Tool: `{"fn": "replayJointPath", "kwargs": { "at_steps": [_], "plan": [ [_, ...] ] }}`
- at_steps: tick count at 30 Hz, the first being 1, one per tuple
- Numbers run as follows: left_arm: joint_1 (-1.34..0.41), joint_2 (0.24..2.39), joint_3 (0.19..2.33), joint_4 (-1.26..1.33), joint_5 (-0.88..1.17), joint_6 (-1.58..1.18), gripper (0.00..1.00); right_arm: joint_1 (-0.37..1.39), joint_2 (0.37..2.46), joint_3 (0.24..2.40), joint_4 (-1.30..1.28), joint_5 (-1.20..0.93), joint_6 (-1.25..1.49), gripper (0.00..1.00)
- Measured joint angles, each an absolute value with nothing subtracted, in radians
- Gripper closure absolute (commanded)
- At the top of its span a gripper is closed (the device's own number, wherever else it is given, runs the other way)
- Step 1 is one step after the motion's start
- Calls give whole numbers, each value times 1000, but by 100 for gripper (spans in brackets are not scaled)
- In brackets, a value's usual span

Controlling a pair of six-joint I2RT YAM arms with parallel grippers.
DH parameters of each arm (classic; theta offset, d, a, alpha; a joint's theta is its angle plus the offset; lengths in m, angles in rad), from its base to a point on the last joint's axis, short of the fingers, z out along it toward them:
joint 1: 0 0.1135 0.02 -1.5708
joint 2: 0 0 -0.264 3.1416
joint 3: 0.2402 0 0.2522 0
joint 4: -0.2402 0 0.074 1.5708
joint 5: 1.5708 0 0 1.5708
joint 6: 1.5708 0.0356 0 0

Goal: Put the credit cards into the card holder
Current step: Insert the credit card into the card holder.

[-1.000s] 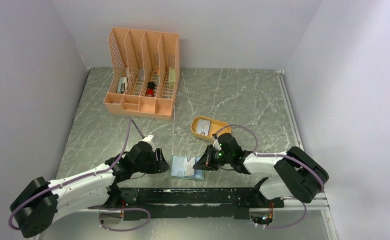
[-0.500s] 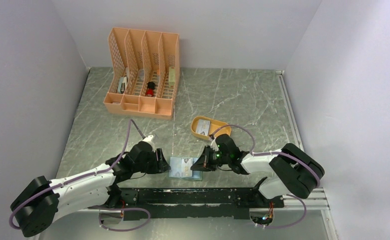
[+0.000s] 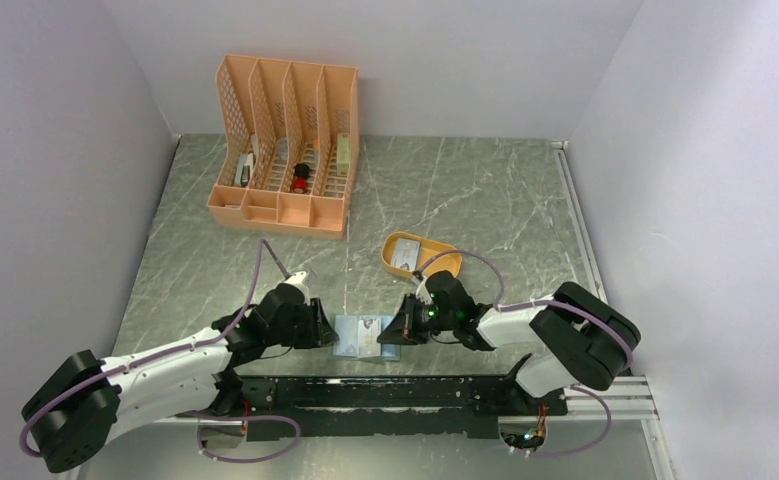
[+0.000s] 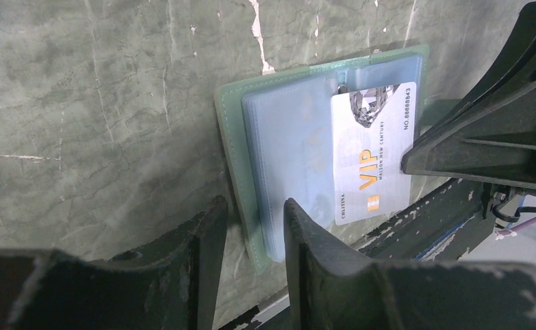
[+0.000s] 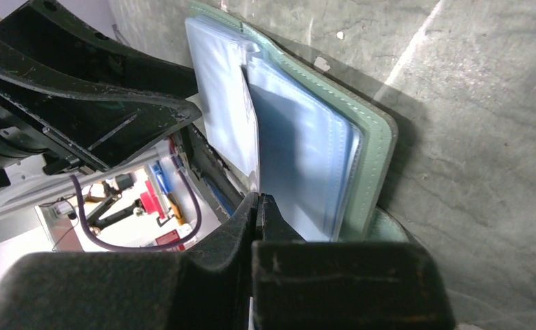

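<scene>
The sage-green card holder (image 3: 365, 336) lies open and flat near the table's front edge, its clear sleeves (image 4: 292, 137) facing up. A pale grey-white credit card (image 4: 371, 155) with orange "VIP" lettering lies across the sleeves' right half. My right gripper (image 3: 397, 330) is shut on that card's right edge; in the right wrist view (image 5: 259, 203) the card (image 5: 227, 117) stands edge-on beside the sleeves. My left gripper (image 4: 254, 220) is open and straddles the holder's left green edge (image 4: 227, 124), one finger on the sleeves. A second card (image 3: 405, 257) lies in the yellow tray.
The mustard-yellow oval tray (image 3: 435, 248) sits just behind the right gripper. The peach lattice desk organizer (image 3: 285, 145), with small items in it, stands at the back left. A black rail (image 3: 395, 390) runs along the front edge right below the holder.
My right gripper has moved slightly left with the card, and the holder has slid along with them. The left gripper has hardly moved.
</scene>
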State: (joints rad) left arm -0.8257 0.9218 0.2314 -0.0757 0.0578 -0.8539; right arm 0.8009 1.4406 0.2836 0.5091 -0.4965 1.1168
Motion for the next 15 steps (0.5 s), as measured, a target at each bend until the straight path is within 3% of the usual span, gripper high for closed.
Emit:
{"fn": "replayJointPath", "kwargs": {
  "at_steps": [15],
  "plan": [
    [-825,936,229,-78,57,-854,75,814,1492,283,596,-484,1125,100]
  ]
}}
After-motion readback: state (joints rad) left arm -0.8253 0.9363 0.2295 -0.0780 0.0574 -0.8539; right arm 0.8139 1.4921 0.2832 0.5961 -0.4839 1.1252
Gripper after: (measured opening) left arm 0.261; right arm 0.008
